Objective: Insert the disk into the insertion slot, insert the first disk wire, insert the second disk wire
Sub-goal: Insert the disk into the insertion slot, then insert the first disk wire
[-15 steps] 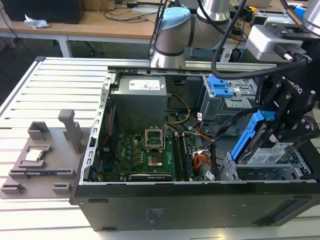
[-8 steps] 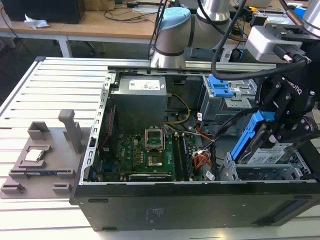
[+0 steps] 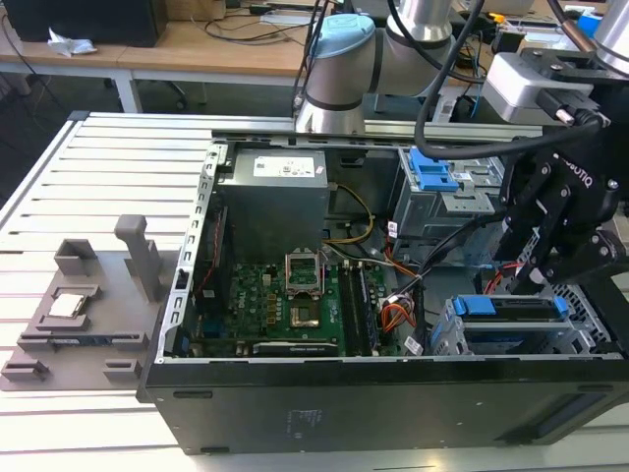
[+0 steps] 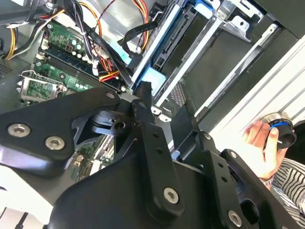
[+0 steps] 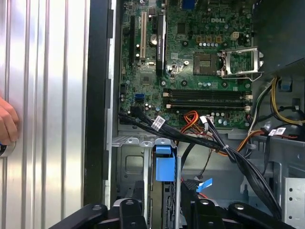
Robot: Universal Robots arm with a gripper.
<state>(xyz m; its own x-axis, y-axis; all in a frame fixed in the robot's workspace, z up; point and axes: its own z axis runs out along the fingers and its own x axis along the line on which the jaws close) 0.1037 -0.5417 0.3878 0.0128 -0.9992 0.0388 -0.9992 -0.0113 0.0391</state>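
Tool just above disk, disk lying in insertion slot — grip state unclear

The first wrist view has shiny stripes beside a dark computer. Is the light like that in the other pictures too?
Yes: in the first wrist view the slatted metal table gleams pale; in the exterior view it glares white beside the dark computer case; in the second wrist view it washes out white beside a hand.
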